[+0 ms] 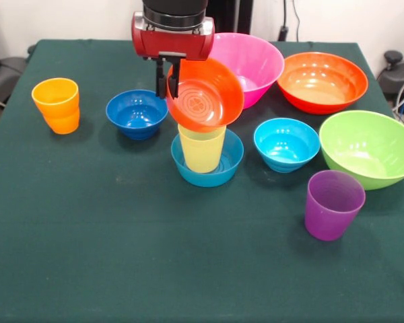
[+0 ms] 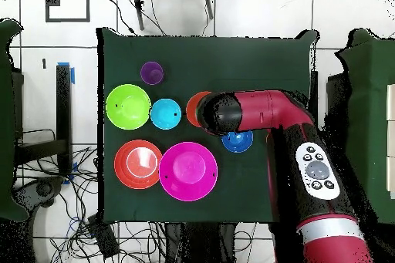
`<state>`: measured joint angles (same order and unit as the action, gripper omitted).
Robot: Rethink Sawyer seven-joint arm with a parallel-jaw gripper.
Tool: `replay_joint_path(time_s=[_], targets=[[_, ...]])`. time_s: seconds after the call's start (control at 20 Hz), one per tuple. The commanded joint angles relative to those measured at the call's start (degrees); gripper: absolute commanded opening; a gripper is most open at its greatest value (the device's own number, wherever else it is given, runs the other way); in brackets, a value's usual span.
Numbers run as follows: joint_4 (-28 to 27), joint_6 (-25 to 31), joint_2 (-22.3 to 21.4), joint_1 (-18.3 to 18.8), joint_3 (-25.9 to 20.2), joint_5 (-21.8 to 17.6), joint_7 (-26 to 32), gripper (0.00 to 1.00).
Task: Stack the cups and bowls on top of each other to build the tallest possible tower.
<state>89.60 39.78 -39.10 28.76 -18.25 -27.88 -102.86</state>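
A red and black robot gripper is seen pinching the rim of a small orange-red glossy plastic bowl, which is held tilted on its side with its inside facing the front camera. Directly below the held bowl, a pale yellow translucent plastic cup stands upright inside a mid-blue small plastic bowl; the tilted bowl's lower edge is seen at the cup's rim, though contact cannot be confirmed. Just beside the gripper a dark blue small bowl rests on the green cloth-covered table. Behind the gripper a large pink bowl is placed, with a large orange-red bowl next to it. Further off are found a cyan small bowl, a large lime green bowl and a purple tumbler. Well apart on the opposite side, an orange tumbler stands alone.
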Motion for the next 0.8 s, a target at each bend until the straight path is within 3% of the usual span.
replay_joint_path(time_s=[0.05,0.8], targets=[[-2.09,-1.80,3.70,-1.58,-0.32,-0.65,-2.47,0.00],[-2.25,-2.07,4.14,-1.94,-0.13,-1.07,-2.58,0.00]])
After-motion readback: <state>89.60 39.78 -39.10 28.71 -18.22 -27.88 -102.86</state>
